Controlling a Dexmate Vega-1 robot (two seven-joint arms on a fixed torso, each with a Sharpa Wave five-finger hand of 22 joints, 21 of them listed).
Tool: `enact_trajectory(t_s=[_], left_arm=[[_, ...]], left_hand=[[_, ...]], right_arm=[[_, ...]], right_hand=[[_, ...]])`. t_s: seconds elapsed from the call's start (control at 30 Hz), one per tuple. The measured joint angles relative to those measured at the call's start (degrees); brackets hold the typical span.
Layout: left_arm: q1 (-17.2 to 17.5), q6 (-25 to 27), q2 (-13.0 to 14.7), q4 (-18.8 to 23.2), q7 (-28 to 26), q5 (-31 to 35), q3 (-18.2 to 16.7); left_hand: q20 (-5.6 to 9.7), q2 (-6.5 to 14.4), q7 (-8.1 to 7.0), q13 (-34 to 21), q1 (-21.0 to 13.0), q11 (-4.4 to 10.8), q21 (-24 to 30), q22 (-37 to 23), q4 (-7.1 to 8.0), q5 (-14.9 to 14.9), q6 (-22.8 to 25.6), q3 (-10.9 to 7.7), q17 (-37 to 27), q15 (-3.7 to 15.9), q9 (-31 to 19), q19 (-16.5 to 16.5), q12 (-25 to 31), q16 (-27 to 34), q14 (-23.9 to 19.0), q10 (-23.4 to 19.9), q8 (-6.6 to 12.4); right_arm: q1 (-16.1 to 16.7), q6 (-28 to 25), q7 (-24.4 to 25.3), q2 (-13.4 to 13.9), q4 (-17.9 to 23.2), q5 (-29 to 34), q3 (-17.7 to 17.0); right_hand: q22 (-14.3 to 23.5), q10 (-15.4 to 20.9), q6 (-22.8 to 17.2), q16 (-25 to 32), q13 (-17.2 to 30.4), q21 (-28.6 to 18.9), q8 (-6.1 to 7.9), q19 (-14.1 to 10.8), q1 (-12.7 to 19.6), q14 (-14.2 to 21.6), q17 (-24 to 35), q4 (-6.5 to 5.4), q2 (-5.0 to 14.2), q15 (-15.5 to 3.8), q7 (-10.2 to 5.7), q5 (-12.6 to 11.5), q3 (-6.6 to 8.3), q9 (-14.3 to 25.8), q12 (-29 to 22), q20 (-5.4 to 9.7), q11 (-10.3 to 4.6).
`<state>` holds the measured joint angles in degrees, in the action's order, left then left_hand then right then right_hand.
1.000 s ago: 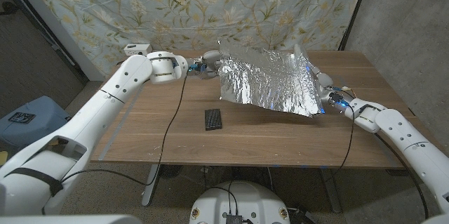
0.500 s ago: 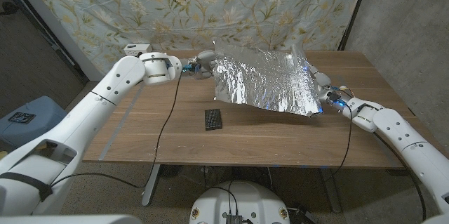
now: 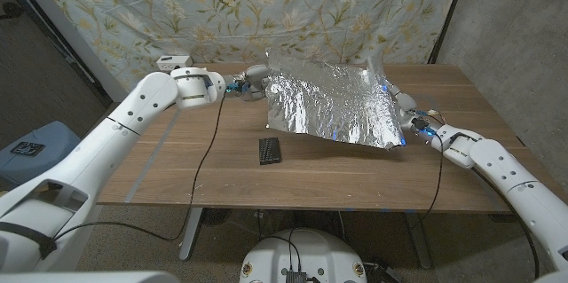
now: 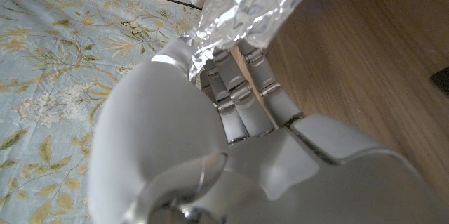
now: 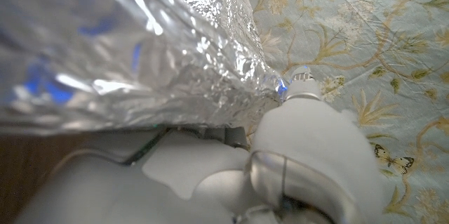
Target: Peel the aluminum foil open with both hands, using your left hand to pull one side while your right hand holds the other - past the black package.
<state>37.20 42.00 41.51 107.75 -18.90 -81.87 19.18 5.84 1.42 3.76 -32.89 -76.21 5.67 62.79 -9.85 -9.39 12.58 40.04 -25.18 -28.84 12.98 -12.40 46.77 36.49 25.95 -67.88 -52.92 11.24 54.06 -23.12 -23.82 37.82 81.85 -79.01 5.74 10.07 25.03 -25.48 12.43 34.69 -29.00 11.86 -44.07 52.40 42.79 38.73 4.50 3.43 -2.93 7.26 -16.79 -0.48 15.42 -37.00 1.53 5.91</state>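
Note:
A crinkled sheet of aluminum foil (image 3: 330, 103) hangs stretched above the table between both hands. My left hand (image 3: 252, 81) grips its far left corner; in the left wrist view the fingers (image 4: 238, 97) close on the foil edge (image 4: 238, 13). My right hand (image 3: 407, 116) holds the foil's right side near the middle; in the right wrist view the foil (image 5: 140, 48) is pinched by that hand (image 5: 302, 133). The small black package (image 3: 270, 150) lies on the table below the foil's left edge, in front of it.
The wooden table (image 3: 355, 172) has bare surface in front of the foil and to the left. A floral cloth backdrop (image 3: 266, 8) hangs behind. A white box (image 3: 174, 60) sits at the table's far left corner. Cables hang from both wrists.
My left hand has drawn the foil's left edge further to the left, spreading the sheet wider. The right hand has stayed nearly still.

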Motion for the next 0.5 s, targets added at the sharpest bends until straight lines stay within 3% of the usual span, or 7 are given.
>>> enact_trajectory(t_s=[0.5], left_arm=[[3.71,-2.04,2.75,3.32,-1.44,-1.89,-2.42]], left_hand=[[0.0,0.0,-0.08,0.02,0.0,0.0,0.0,-0.01,0.23,0.0,0.11,0.23,-0.3,0.21,0.0,0.0,0.0,-0.01,-0.22,0.0,0.0]], right_arm=[[-0.74,0.01,-0.09,0.53,-0.13,0.56,0.49]], right_hand=[[0.0,0.21,0.01,0.0,0.0,0.43,0.0,-0.22,-0.22,0.0,0.0,-0.24,0.22,0.0,0.01,0.0,-0.24,-0.27,0.0,-0.22,0.21]])
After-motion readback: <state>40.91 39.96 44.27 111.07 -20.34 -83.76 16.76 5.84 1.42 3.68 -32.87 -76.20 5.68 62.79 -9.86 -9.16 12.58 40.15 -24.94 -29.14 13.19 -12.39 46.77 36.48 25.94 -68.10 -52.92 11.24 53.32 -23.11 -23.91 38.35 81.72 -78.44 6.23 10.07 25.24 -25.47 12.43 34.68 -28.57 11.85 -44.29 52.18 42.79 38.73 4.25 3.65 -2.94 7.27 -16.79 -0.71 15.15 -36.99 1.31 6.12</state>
